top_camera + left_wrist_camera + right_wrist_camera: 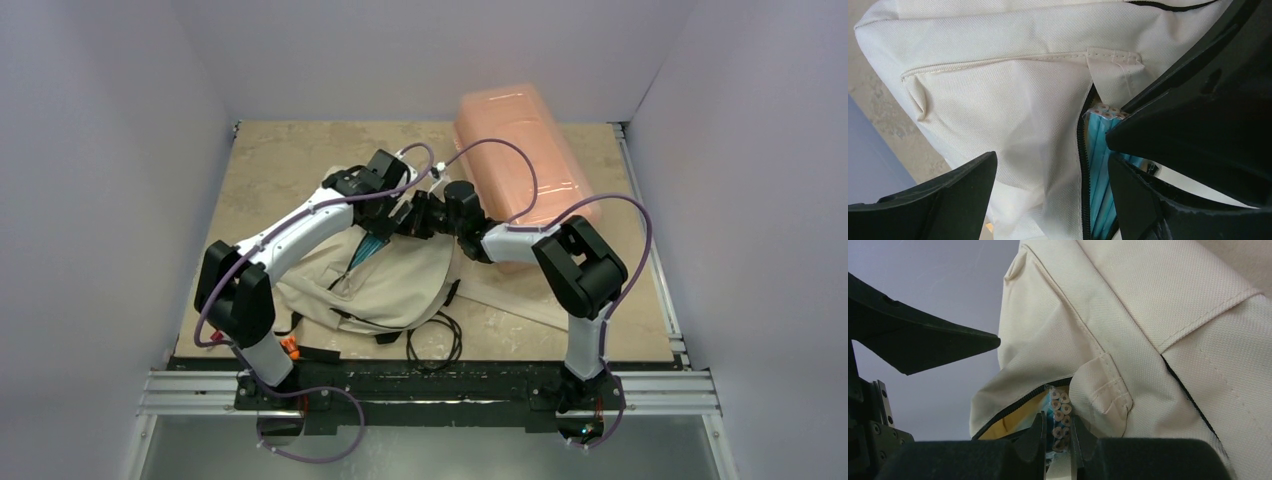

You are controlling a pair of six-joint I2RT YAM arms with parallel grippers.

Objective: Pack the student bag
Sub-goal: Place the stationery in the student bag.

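The beige student bag lies on the table left of centre, its black zipper partly open. My right gripper is shut on a clear pack of teal pencils, holding it by its end in the zipper opening. The pack also shows in the left wrist view and the top view. My left gripper is open, its jaws wide apart over the bag's fabric beside the zipper. In the top view both grippers, left and right, meet over the bag's far end.
A translucent pink plastic box lies at the back right. A white sheet lies under my right arm. A black cord loops near the front edge. Grey walls enclose the table on three sides.
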